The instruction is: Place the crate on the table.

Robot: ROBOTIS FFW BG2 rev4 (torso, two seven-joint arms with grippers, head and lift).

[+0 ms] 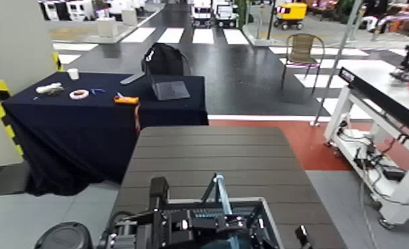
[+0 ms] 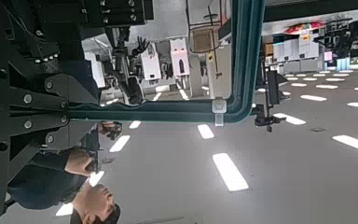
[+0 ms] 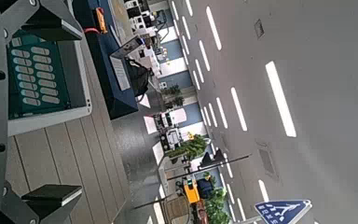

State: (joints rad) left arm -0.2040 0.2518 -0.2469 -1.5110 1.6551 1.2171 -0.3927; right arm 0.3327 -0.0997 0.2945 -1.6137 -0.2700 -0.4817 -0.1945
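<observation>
So the blue-grey plastic shopping basket with lattice mesh sides (image 1: 268, 222) is at the near end of the dark brown slatted table (image 1: 213, 149), right in front of the robot. I can't tell if its bottom is actually resting on the slats. Its thin teal handle (image 2: 149, 112) is standing up, and the black left gripper (image 2: 71, 111) is clamped shut on it, fingers closed right around the bar. The black right gripper (image 3: 75, 110) is on the basket's right side, fingers wide apart, nothing gripped that I can see.

Over to the left there's a navy-cloth-draped table (image 1: 67, 122) with a laptop (image 1: 170, 91) on it, plus a white-framed workbench (image 1: 372, 83) off right. Somebody's bare forearm (image 2: 75, 161) shows up in the left wrist view too.
</observation>
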